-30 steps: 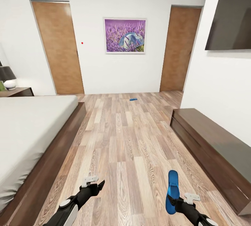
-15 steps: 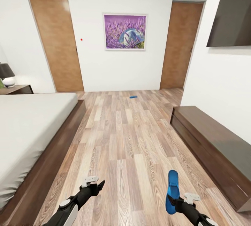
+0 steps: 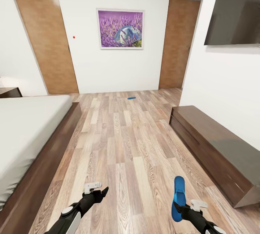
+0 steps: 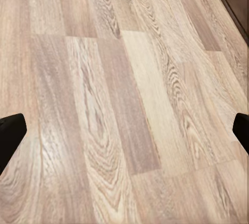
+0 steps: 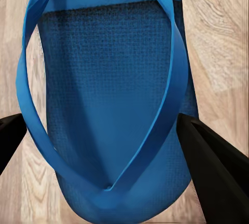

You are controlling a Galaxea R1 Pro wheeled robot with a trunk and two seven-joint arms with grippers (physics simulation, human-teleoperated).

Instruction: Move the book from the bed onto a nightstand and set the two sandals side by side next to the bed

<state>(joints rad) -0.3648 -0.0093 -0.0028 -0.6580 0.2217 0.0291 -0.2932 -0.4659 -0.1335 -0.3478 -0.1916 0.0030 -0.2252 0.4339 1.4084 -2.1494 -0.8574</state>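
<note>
Facing down the bedroom: plank floor [image 3: 122, 144] runs up the middle of the frame to a white wall with two brown doors, left [image 3: 45, 43] and right [image 3: 178, 43], and a lavender picture [image 3: 121, 29] between them. Bed [image 3: 25, 133] fills the left edge, mattress bare where seen. Corner of a nightstand [image 3: 9, 92] at far left, just beyond the bed. Long low dark bench [image 3: 211, 147] along the right wall, under a dark wall panel [image 3: 233, 10].

Right gripper [image 3: 181, 207], lower right, is closed on one blue sandal [image 3: 178, 198], held above the floor; in the right wrist view the fingers [image 5: 212, 167] press either side of the straps. Second sandal [image 3: 131, 98] lies on the floor far off (small blue speck), near the back wall; open floor between.

Left gripper [image 3: 102, 192], lower left, holds nothing; its fingertips [image 4: 10, 136] sit wide apart over bare planks.
</note>
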